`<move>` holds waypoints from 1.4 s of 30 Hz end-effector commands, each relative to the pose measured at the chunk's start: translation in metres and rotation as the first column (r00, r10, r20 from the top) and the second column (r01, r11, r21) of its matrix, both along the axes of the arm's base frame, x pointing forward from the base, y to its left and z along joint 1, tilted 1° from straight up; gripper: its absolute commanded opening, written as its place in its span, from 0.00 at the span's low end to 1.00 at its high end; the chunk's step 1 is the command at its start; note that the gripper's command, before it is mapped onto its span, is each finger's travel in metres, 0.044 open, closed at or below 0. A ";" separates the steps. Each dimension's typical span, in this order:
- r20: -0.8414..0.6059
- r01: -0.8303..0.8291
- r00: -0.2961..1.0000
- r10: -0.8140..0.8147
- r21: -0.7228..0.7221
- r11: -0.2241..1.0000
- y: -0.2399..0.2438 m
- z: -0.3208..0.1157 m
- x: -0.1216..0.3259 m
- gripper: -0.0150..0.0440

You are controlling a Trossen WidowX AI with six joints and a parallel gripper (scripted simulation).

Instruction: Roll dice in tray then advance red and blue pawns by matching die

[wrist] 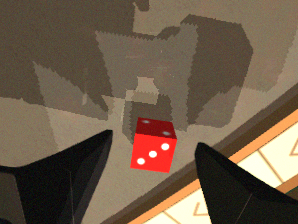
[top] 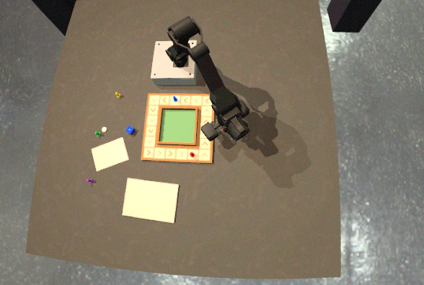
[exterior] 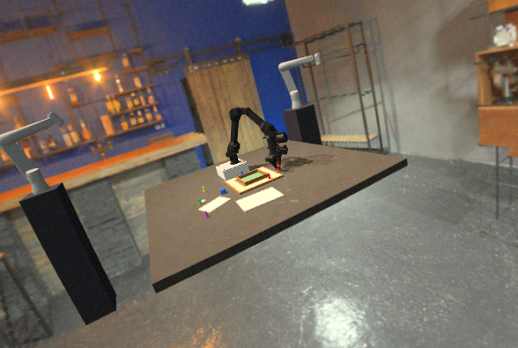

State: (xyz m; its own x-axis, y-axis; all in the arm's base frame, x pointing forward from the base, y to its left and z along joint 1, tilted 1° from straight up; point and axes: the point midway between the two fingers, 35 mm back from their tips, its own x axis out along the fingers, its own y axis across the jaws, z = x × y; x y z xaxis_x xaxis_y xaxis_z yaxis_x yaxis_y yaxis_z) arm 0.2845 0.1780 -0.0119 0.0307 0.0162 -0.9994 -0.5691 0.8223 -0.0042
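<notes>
My gripper (top: 221, 129) (exterior: 277, 165) (wrist: 154, 142) is open, pointing down just right of the board, with the red die (exterior: 278, 167) (wrist: 153, 150) showing between its fingertips and a gap on each side. The die shows three pips and two pips on its visible faces. The blue die (top: 130, 130) (exterior: 223, 191) lies left of the board (top: 151, 130). The tray (top: 177, 143) in the board's middle is empty. The red pawn (top: 192, 154) (exterior: 269, 175) stands on the bottom row, next to the right corner square. The blue pawn (top: 175, 99) (exterior: 241, 173) stands on the top row, third square from the left.
Yellow (top: 118, 94), green (top: 97, 133) and purple (top: 90, 180) pawns and a white disc (top: 104, 129) are at the left. Two cream sheets (top: 109, 154) (top: 151, 200) lie left of and below the board. The arm's base box (top: 159, 68) is behind the board.
</notes>
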 end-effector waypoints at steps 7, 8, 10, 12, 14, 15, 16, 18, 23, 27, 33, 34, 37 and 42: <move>-0.012 0.007 1.000 -0.007 -0.004 1.000 -0.001 -0.008 -0.003 0.50; -0.012 0.007 1.000 -0.007 -0.004 1.000 -0.001 -0.008 -0.003 0.45; -0.012 0.007 1.000 -0.007 -0.004 1.000 -0.001 -0.008 -0.003 0.43; -0.012 0.007 1.000 -0.007 -0.004 1.000 -0.001 -0.008 -0.003 0.41; -0.012 0.007 1.000 -0.007 -0.004 1.000 -0.001 -0.008 -0.003 0.39; -0.012 0.007 1.000 -0.007 -0.004 1.000 -0.001 -0.008 -0.003 0.37; -0.012 0.007 1.000 -0.007 -0.004 1.000 -0.001 -0.008 -0.003 0.33; -0.012 0.007 1.000 -0.007 -0.004 1.000 -0.001 -0.003 -0.003 0.25; -0.011 0.007 1.000 -0.007 -0.003 1.000 -0.001 0.035 0.000 0.25; -0.011 0.005 1.000 -0.006 -0.004 1.000 -0.003 0.069 -0.001 0.25; -0.012 0.007 1.000 -0.007 -0.004 1.000 -0.008 0.113 -0.008 0.25; -0.012 0.007 1.000 -0.007 -0.004 1.000 -0.008 0.114 -0.008 0.25; -0.012 0.010 1.000 -0.010 -0.004 1.000 -0.009 0.114 -0.008 0.25; -0.012 0.091 0.996 -0.091 -0.005 0.996 -0.033 0.109 -0.001 0.25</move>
State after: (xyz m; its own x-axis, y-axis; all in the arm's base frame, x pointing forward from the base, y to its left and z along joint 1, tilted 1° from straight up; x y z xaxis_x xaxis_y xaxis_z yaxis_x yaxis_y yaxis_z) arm 0.2814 0.1597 0.0999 0.0247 0.0127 -0.9996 -0.5326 0.8463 -0.0024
